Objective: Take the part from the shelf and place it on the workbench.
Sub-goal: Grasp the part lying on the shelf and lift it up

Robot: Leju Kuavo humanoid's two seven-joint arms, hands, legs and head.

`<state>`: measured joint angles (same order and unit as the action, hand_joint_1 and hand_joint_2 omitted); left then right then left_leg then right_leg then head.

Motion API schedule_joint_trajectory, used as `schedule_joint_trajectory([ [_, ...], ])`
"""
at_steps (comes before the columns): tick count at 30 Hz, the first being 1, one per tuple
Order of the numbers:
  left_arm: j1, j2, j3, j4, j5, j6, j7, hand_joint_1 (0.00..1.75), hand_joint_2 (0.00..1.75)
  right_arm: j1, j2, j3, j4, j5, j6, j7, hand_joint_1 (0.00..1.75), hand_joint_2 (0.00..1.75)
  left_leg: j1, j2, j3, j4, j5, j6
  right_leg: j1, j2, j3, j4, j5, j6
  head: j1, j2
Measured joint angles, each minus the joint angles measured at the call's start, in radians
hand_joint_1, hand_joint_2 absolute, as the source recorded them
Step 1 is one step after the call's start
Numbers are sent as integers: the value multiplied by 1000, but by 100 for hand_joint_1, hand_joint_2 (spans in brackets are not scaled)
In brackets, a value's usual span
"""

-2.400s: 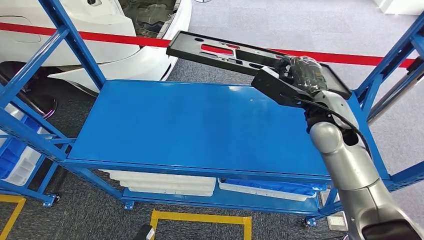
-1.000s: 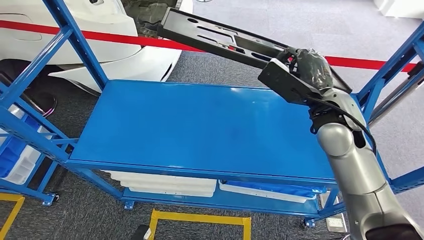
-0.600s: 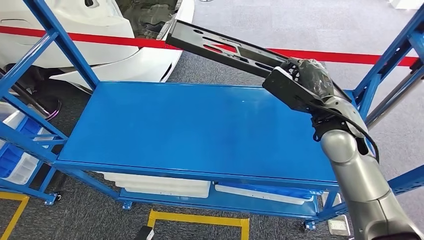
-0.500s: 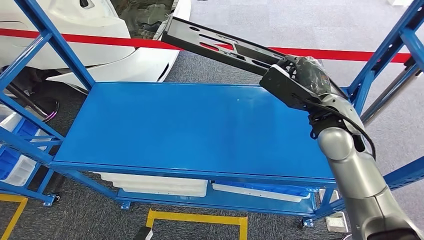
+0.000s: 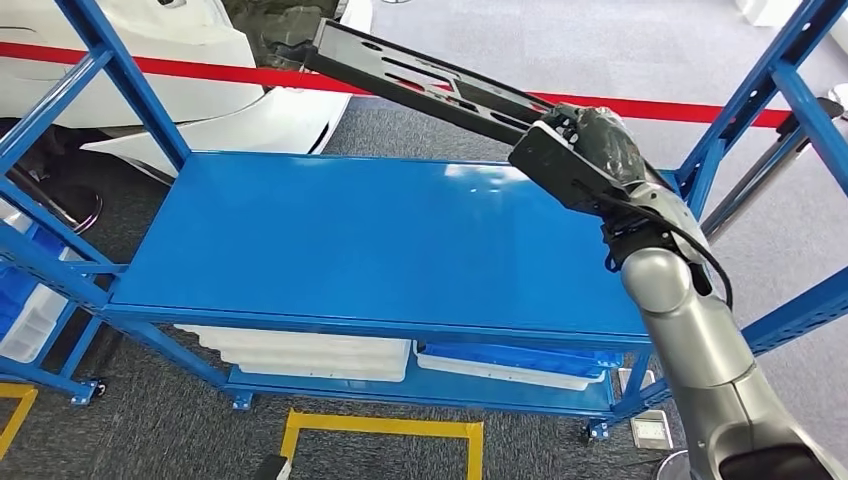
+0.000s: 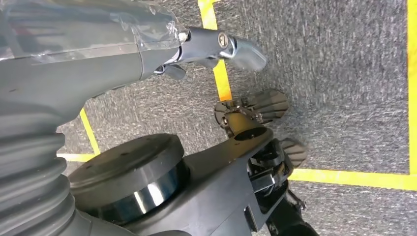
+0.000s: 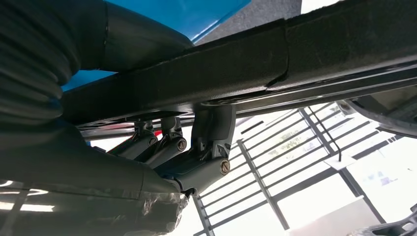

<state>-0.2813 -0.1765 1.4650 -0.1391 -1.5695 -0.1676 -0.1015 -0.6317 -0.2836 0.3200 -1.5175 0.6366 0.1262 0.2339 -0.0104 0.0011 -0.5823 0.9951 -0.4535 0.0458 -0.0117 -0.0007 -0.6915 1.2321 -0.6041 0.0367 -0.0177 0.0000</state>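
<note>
Gripping long black slotted part (image 5: 440, 88) at one end with right hand (image 5: 600, 150), fingers (image 7: 167, 142) clamped around its edge, above far right corner of blue shelf deck (image 5: 380, 240). Lifted clear; carrying to workbench and setting down left. Left hand (image 6: 221, 46) hanging, grasping nothing. No legible writing.

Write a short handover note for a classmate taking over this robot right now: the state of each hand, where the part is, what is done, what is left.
Right hand grips one end of the long black part, held tilted in the air above the blue shelf.
Left hand hangs over the floor, holding nothing.
Done: part lifted off the shelf.
Left: carry it to the workbench and set it down.
</note>
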Motion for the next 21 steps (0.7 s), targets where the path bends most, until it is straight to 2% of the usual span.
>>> schedule_joint_trajectory([
  [1, 0, 0, 0, 0, 0, 0, 0, 0, 175, 2, 0, 0, 0, 0, -1, -2, 175, 175, 2, 1, -13, 7, 4, -3, -3, 0, -7, 45, -18, 6, 4, 0],
  [2, 1, 0, 0, 0, 0, 0, 0, 0, 175, 3, 0, 0, 1, 1, -1, -4, 175, 175, 4, 2, -27, 16, 8, -6, -7, 0, -1, 61, -16, 11, 10, 0],
  [3, 1, 0, 1, 0, 0, 0, 0, 0, 175, 3, 0, 0, 1, 1, -1, -5, 175, 175, 9, 3, -42, 27, 11, -10, -11, -1, 22, 41, 4, 18, 17, 0],
  [4, 1, 0, 1, 0, 0, 0, 0, 0, 175, 3, 0, 0, 1, 2, -1, -6, 175, 175, 14, 3, -58, 39, 14, -15, -16, -1, 59, -12, 31, 25, 25, 0],
  [5, 1, 0, 1, 0, 0, 0, 0, 0, 175, 3, 0, 0, 1, 2, -2, -7, 175, 175, 18, 4, -74, 50, 17, -20, -17, -1, 97, -73, 44, 32, 35, 0],
  [6, 0, 1, 1, 0, 0, 0, 0, 0, 175, 3, 0, 0, 1, 2, -2, -7, 175, 175, 20, 4, -87, 61, 21, -26, -16, 1, 126, -125, 54, 31, 45, 0],
  [7, 0, 1, 1, 0, -1, -1, 0, 0, 175, 3, 0, 0, 1, 3, -2, -8, 175, 175, 20, 3, -96, 67, 26, -33, -14, 2, 140, -156, 55, 26, 52, 0],
  [8, 1, 2, 2, 0, -1, -1, 0, 0, 175, 3, 0, 0, 1, 3, -3, -9, 175, 175, 19, 1, -102, 70, 32, -40, -10, 4, 140, -165, 52, 17, 56, 0],
  [10, 3, 2, 4, 0, -1, -3, 0, 0, 175, 3, 1, 0, 1, 5, -4, -12, 175, 175, 17, -2, -107, 72, 43, -52, -11, 4, 129, -166, 66, -6, 56, 0],
  [11, 4, 2, 5, 0, -1, -5, 0, 0, 175, 2, 1, 0, 2, 6, -4, -14, 175, 175, 17, -3, -113, 81, 32, -58, -12, 3, 122, -168, 74, -17, 54, 0],
  [12, 4, 2, 5, 0, -1, -7, 0, 0, 175, 1, 2, 0, 2, 8, -5, -15, 175, 175, 19, -4, -123, 104, 3, -64, -14, 0, 113, -171, 84, -29, 50, 0],
  [13, 4, 2, 6, 0, -1, -9, 0, 0, 175, 0, 3, 0, 2, 9, -6, -16, 175, 175, 20, -4, -137, 146, -42, -69, -16, -2, 102, -173, 94, -39, 46, 0],
  [15, 4, 2, 6, 0, -1, -12, 0, 0, 175, -1, 3, 0, 2, 10, -7, -17, 175, 175, 23, -4, -164, 264, -134, -77, -15, -3, 76, -172, 114, -47, 36, 0],
  [16, 4, 2, 6, 0, -1, -13, 0, 0, 175, -1, 3, 0, 3, 9, -8, -17, 175, 175, 23, -4, -166, 314, -154, -78, -14, -3, 62, -171, 125, -47, 33, 0],
  [17, 4, 2, 6, 0, -1, -13, 0, 0, 175, -1, 4, 0, 3, 9, -8, -17, 175, 175, 23, -4, -156, 339, -153, -78, -13, -3, 48, -170, 135, -47, 31, 0],
  [18, 4, 2, 6, 0, -1, -13, 0, 0, 175, -1, 4, 0, 3, 9, -8, -17, 175, 175, 23, -4, -130, 331, -133, -75, -12, -3, 35, -170, 146, -46, 30, 0],
  [19, 4, 2, 7, 0, -1, -13, 0, 0, 175, -1, 4, 0, 3, 9, -8, -17, 175, 175, 22, -4, -87, 290, -108, -70, -11, -3, 23, -170, 156, -44, 29, 0],
  [20, 3, 2, 7, 0, -1, -14, 0, 0, 175, -1, 4, 0, 3, 9, -8, -17, 175, 175, 20, -5, -32, 222, -94, -63, -11, -3, 13, -170, 166, -41, 29, 0],
  [21, 1, 3, 7, 0, -1, -14, 0, 0, 175, -2, 4, -1, 2, 9, -8, -17, 175, 175, 17, -5, 23, 141, -92, -57, -10, -3, 6, -171, 176, -36, 30, 0],
])
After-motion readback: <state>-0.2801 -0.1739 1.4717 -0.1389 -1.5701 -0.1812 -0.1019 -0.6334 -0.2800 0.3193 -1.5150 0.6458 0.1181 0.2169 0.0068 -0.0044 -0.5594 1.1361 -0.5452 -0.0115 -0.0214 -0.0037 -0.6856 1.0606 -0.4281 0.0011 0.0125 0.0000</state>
